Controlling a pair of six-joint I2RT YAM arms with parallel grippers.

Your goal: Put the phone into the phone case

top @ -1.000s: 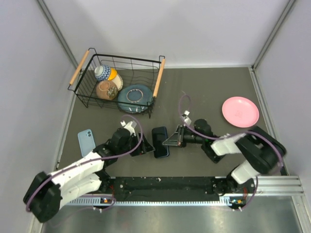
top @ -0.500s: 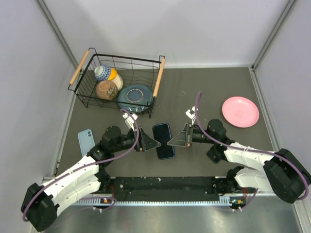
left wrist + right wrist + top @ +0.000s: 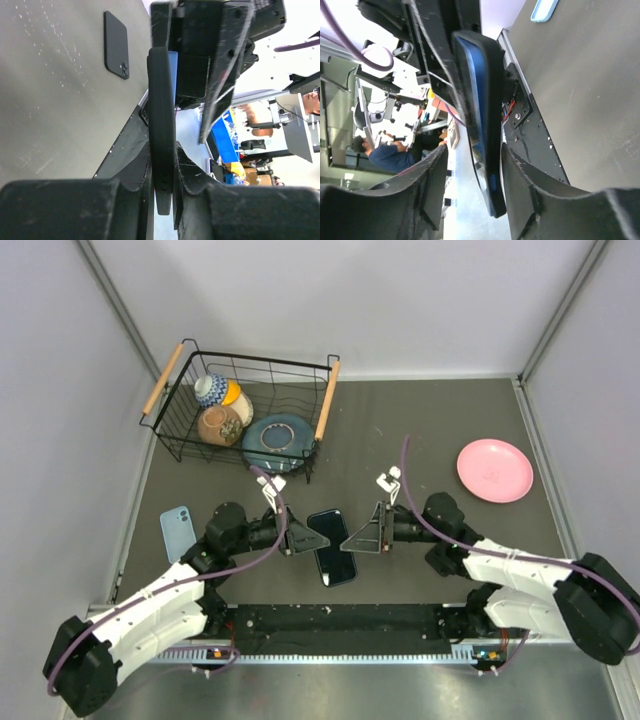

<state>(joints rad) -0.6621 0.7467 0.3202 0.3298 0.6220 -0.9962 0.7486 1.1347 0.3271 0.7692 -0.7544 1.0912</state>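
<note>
A dark phone (image 3: 333, 552) with blue edges sits in a black phone case (image 3: 161, 125) and hangs above the table between both arms. My left gripper (image 3: 312, 539) is shut on the case's left edge, and in the left wrist view its fingers (image 3: 140, 165) press both sides of the black rim. The phone's blue side (image 3: 172, 70) shows behind that rim. My right gripper (image 3: 352, 537) is open around the right edge. In the right wrist view the phone (image 3: 479, 110) lies close to one finger (image 3: 520, 170), with a gap to the other.
A light blue case-like slab (image 3: 177, 530) lies at the table's left. A wire basket (image 3: 165, 380) with bowls and a plate stands at the back left, and a pink plate (image 3: 494, 470) is at the right. A flat black rectangle with a camera cutout (image 3: 116, 45) lies on the table.
My left gripper has closed on the case's edge and my right gripper has opened. The cased phone has shifted slightly toward the near edge and tilted.
</note>
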